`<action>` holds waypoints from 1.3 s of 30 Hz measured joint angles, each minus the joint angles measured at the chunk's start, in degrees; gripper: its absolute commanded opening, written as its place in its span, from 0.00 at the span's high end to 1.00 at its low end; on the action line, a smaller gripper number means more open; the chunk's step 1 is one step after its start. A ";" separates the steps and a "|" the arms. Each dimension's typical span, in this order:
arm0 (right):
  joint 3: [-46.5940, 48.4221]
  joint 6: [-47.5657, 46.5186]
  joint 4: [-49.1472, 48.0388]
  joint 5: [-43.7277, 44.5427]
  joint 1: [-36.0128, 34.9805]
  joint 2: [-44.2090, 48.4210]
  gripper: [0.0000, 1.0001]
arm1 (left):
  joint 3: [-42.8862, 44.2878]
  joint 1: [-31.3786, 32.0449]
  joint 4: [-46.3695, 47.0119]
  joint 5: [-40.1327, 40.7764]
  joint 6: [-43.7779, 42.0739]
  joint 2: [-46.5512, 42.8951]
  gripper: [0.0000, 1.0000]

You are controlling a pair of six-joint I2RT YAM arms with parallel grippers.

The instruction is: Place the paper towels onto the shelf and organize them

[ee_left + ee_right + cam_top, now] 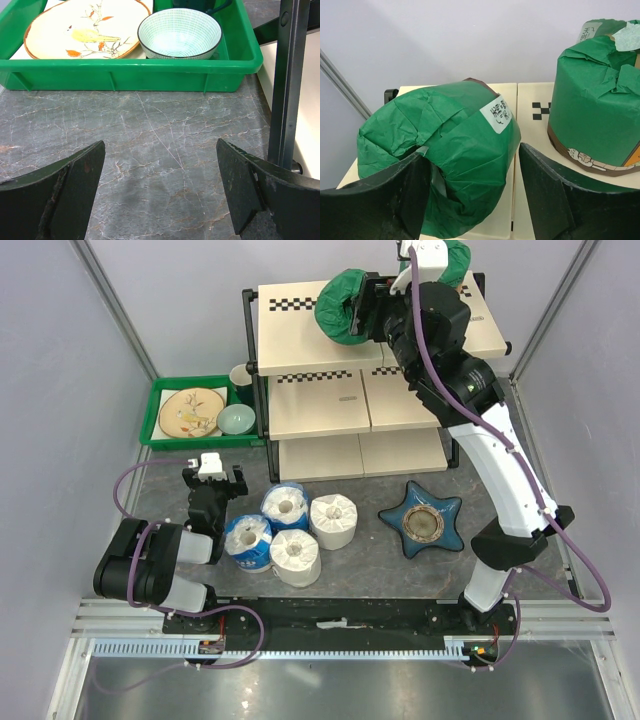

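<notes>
From above, the shelf (290, 340) stands at 12 o'clock on the table (150, 500). The right gripper (358, 308) reaches over its top board, letting go of a green roll (335, 310) turned on its side. A second green roll (458, 260) sits at about 1 o'clock, mostly hidden behind the wrist. The middle and lower boards are bare. Near the centre, two blue-and-white rolls (285, 505) and two white rolls (333, 520) stand bunched together, touching. A star dish (422, 522) lies at their 3 o'clock and a green tray (150, 420) at 10 o'clock. The left gripper (210, 475) hovers between the tray and the bunch.

On the left wrist view, its fingers (75, 185) are wide apart with only table between them. The tray is straight ahead at 12 o'clock and a shelf post stands at 3 o'clock.

On the right wrist view, the fingers (395, 200) are apart, only the left one at the crumpled wrap of the released roll, which looks to rest on the top board. The upright roll is just beside it at 2 o'clock.

My worry is that a roll let go on its side could trundle to the board's edge and drop. Loose wrap might also snag a finger as it pulls away, or the wrist might nudge the upright neighbour.
</notes>
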State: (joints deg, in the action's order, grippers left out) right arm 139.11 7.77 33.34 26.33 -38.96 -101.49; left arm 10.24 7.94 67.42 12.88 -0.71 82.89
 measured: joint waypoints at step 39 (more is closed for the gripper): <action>-0.48 -0.04 -10.82 -3.61 2.62 0.31 0.08 | 0.00 0.00 0.00 0.00 0.00 0.00 0.01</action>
State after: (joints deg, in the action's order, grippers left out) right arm 138.63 7.73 22.52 22.72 -36.34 -101.19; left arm 10.24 7.94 67.42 12.88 -0.71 82.89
